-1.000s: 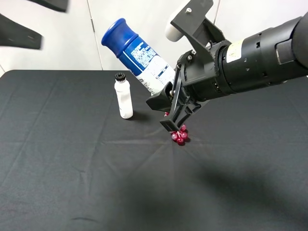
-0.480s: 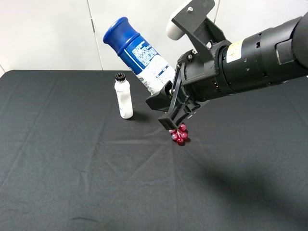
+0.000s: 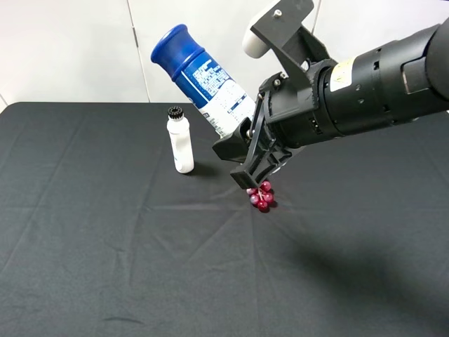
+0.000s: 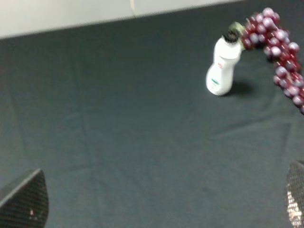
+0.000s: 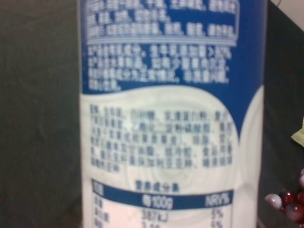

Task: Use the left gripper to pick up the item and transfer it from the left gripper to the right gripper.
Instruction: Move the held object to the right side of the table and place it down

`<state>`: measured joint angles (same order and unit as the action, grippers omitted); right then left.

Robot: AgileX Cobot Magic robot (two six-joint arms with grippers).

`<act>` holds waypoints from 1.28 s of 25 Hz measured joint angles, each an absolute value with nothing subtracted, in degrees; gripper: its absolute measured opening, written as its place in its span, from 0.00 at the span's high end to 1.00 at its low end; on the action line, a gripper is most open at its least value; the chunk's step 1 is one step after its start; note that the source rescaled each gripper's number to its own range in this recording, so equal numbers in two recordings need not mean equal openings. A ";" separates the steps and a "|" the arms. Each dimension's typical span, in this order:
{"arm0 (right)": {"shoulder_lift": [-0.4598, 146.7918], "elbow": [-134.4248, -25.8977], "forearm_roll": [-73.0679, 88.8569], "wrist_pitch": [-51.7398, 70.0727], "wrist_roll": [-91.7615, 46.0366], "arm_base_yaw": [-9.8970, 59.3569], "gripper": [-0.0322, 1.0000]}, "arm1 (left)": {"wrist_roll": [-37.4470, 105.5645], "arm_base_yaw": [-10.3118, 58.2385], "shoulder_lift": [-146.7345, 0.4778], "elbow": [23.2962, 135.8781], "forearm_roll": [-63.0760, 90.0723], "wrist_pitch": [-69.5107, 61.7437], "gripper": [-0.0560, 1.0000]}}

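Note:
The drink bottle (image 3: 203,81), blue cap and blue-to-white label, hangs tilted above the table with its cap up and to the left. My right gripper (image 3: 245,158), on the black arm with the white bracket, is shut on the bottle's lower end. In the right wrist view the bottle's label (image 5: 171,118) fills the frame and the fingers are hidden. My left gripper is out of the exterior view. In the left wrist view the left gripper (image 4: 161,209) is open and empty, with only its two fingertips (image 4: 26,204) showing at the frame's corners.
A small white bottle with a black ribbed cap (image 3: 181,146) stands upright on the black cloth (image 3: 105,246); it also shows in the left wrist view (image 4: 222,66). A bunch of red grapes (image 3: 262,198) lies just below my right gripper, seen too in both wrist views (image 4: 278,47) (image 5: 289,204).
The left gripper, blurred at the upper left a second ago, has left the exterior view. The drink bottle and right gripper held still.

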<state>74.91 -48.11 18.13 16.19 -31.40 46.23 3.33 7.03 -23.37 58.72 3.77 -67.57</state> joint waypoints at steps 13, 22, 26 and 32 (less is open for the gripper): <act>74.91 -48.11 18.13 16.19 -30.55 46.23 0.95 | 0.00 7.03 -5.48 42.51 0.00 -67.57 0.01; 74.91 -48.11 18.13 16.19 -30.55 46.23 0.95 | -1.84 7.03 0.34 31.06 -0.30 -66.33 0.01; 74.91 -48.11 18.13 16.19 -30.55 46.23 0.95 | -1.63 7.03 0.45 29.21 0.00 -62.00 0.01; 74.91 -48.11 18.13 16.19 -30.55 46.23 0.95 | -1.22 7.03 0.45 28.61 0.00 -60.70 0.01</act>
